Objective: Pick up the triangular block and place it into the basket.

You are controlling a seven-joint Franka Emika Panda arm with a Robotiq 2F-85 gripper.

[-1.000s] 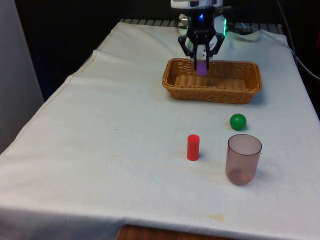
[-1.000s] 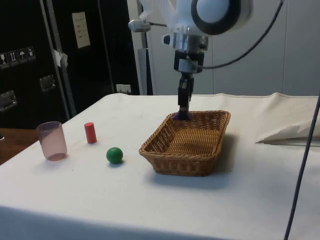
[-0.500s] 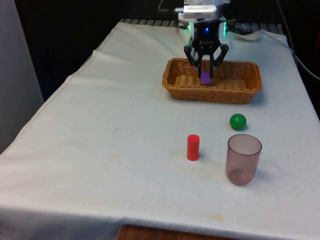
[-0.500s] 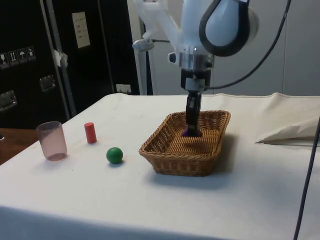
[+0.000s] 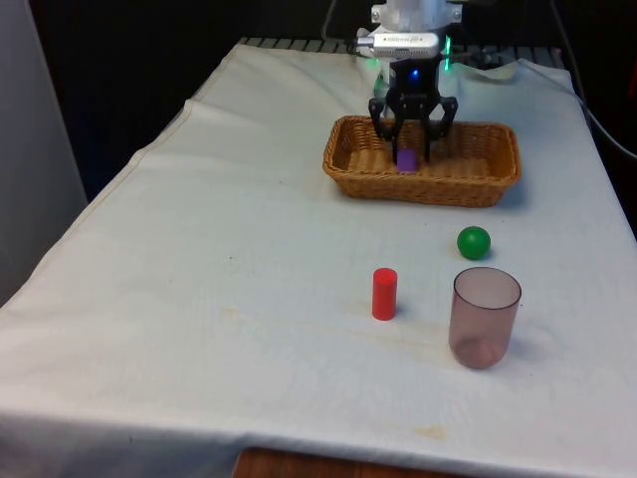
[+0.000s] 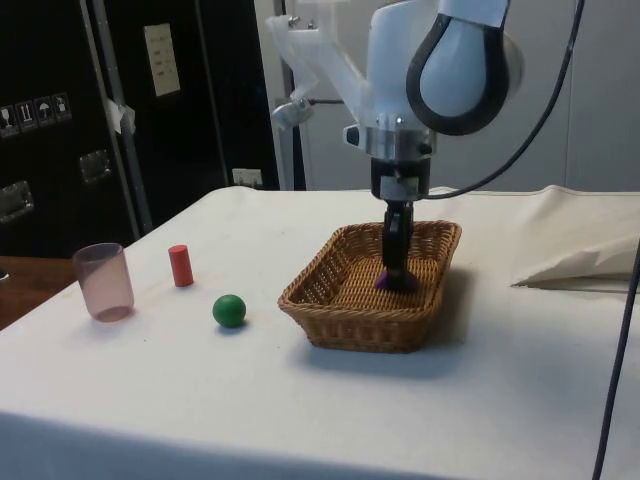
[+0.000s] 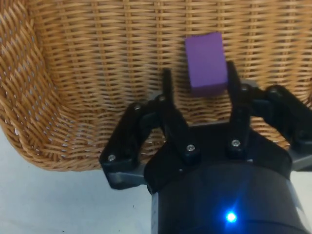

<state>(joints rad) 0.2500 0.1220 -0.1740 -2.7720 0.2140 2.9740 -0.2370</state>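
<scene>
The gripper (image 7: 197, 83) is lowered inside the basket (image 5: 478, 184), fingers spread and released; the purple triangular block (image 7: 206, 63) lies on the basket floor, touching one finger, apart from the other.

You have these colours before you:
- purple block (image 7: 206, 63), plain, at the front view's upper middle
- basket (image 5: 485, 186), tan-brown woven wicker, around it
- black gripper (image 5: 413, 147)
- green ball (image 5: 474, 242), right of centre
- red cylinder (image 5: 384, 294), centre
- translucent pinkish-brown cup (image 5: 484, 317), lower right
- white cloth (image 5: 219, 299), faint yellowish stains near the cylinder
</scene>
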